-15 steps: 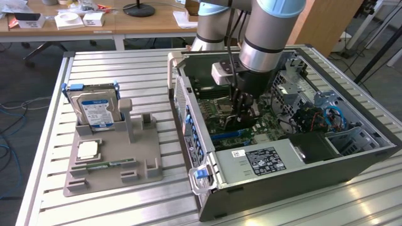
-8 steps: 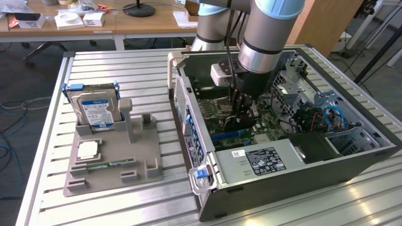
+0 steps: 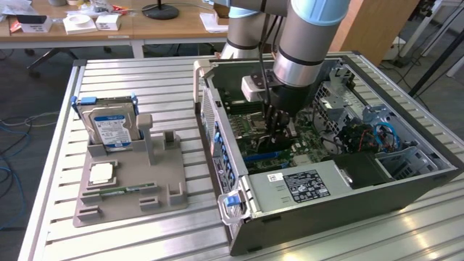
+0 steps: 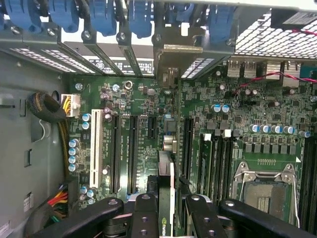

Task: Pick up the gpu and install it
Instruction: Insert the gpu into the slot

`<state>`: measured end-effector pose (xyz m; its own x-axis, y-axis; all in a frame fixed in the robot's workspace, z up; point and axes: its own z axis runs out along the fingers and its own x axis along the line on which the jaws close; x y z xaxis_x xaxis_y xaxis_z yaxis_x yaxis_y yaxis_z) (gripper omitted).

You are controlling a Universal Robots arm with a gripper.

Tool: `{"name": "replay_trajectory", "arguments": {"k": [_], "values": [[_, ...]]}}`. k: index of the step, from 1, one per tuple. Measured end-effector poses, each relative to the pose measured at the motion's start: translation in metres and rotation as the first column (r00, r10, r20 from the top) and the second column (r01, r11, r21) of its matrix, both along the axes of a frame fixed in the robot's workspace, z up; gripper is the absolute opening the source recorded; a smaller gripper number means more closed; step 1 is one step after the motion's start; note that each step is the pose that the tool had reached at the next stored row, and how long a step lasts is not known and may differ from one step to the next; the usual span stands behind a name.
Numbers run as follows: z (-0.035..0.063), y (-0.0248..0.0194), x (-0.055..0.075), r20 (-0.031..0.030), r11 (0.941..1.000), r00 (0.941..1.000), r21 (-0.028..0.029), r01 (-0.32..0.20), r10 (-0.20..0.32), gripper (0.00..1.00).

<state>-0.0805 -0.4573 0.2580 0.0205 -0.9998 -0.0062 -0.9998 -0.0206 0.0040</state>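
gpu (image 4: 166,198) | where: you hold it edge-on inside the computer case (image 3: 348,217), over the motherboard (image 4: 233,119) expansion slots, bracket end toward the rear panel, likely to line up with a slot | hand (image 4: 168,215): closed on both card faces | seating: cannot tell

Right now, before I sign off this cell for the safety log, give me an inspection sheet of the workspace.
Surface: slatted metal table carrying an open computer case.
Job's things: gpu edge-on over the motherboard slots, inside the case.
Clutter: hard drive upright in grey fixture; memory stick lying there.
Tool: shut on the gpu.
Cables: yellow-black bundle and blue cables inside the case.
Surroundings: desk with boxes behind.
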Motion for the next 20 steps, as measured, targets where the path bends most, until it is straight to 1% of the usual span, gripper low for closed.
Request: {"name": "replay_trajectory", "arguments": {"k": [1, 6, 16, 20], "values": [[0.0, -0.0001, -0.0018, -0.0001, 1.0, 1.0, -0.0002, 0.0, 0.0, 0.26], [0.0, 0.0, -0.0019, -0.0001, 1.0, 1.0, -0.0001, 0.0, 0.0, 0.26], [0.0, -0.0001, -0.0036, 0.0097, 1.0, 0.9999, -0.0002, -0.004, 0.004, 0.26], [0.0, 0.0, -0.0046, 0.0151, 1.0, 0.9999, -0.0001, -0.006, 0.006, 0.26]]}}
